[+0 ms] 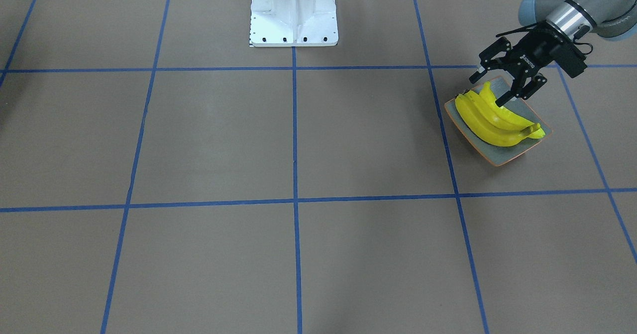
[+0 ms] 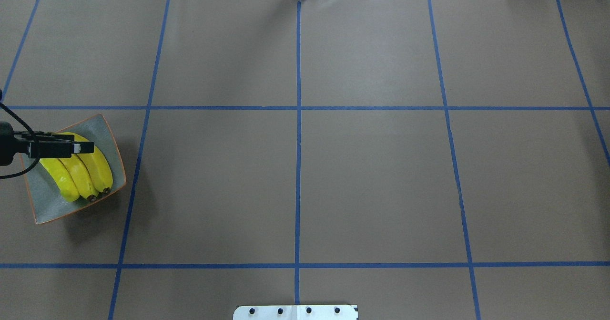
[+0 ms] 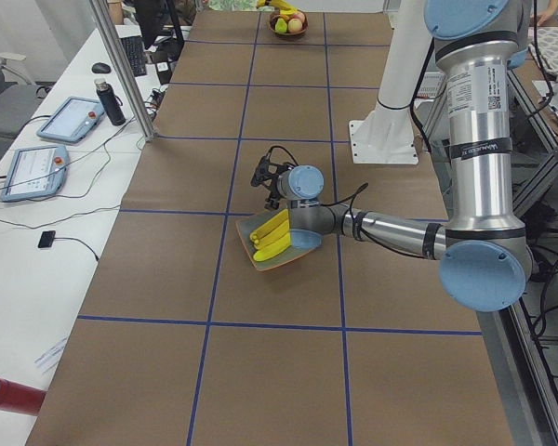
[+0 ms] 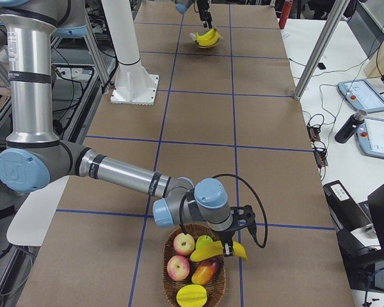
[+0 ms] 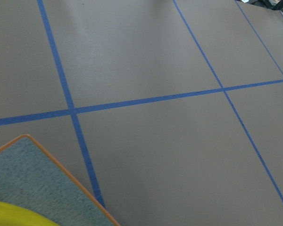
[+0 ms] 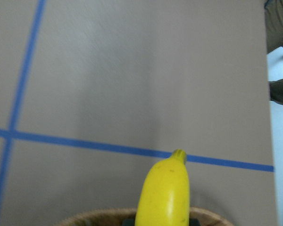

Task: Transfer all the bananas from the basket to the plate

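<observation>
Three yellow bananas (image 1: pixel 492 125) lie side by side on the blue-grey, orange-rimmed plate (image 1: pixel 528 112), also seen from overhead as bananas (image 2: pixel 81 172) on the plate (image 2: pixel 47 205). My left gripper (image 1: pixel 490 91) hovers open just above their stem-side ends with nothing between its fingers. At the table's other end, the wicker basket (image 4: pixel 169 288) holds other fruit. My right gripper (image 4: pixel 229 246) is over the basket's rim, shut on a fourth banana (image 4: pixel 212 251). That banana (image 6: pixel 165 193) fills the lower middle of the right wrist view, above the basket rim (image 6: pixel 85 217).
Red apples (image 4: pixel 179 256), a mango (image 4: pixel 205 272) and a yellow fruit (image 4: pixel 192 295) stay in the basket. The white robot base (image 1: pixel 293 10) stands at mid table. A side bench with tablets (image 3: pixel 37 167) and a metal post (image 3: pixel 121 65) runs along the far edge.
</observation>
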